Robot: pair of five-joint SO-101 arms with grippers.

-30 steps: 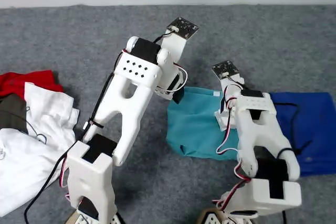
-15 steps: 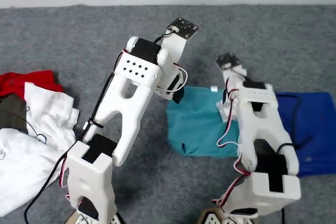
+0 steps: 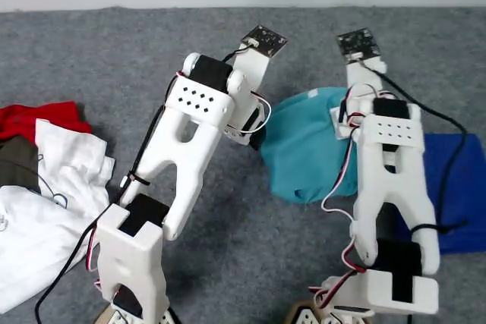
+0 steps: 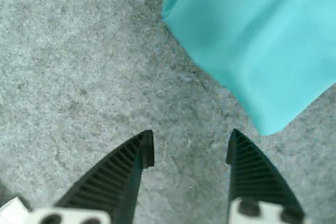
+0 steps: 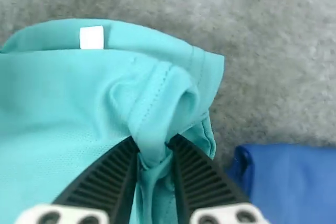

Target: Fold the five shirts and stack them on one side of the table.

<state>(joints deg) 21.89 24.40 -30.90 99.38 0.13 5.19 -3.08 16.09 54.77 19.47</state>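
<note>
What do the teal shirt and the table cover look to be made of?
Teal shirt: seemingly thin matte knit fabric; fine mesh weave and stitched seams show, and it bunches softly in the right tool. Table cover: likely grey felt or short carpet, fuzzy.

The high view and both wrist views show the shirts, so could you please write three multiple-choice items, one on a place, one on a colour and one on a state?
1. Where does the flat blue fabric shirt lie?
A. On the left pile
B. Under the right arm
C. Against the far wall

2. What colour is the bunched fabric shirt in the right hand?
A. Teal
B. Red
C. White

3. How is the left hand?
A. Shut on cloth
B. Shut on nothing
C. Open over the grey carpeted table

Answers: 1 B, the high view shows it there; 2 A, a teal fold sits pinched between the fingers; 3 C, bare carpet shows between its spread fingers.
</note>
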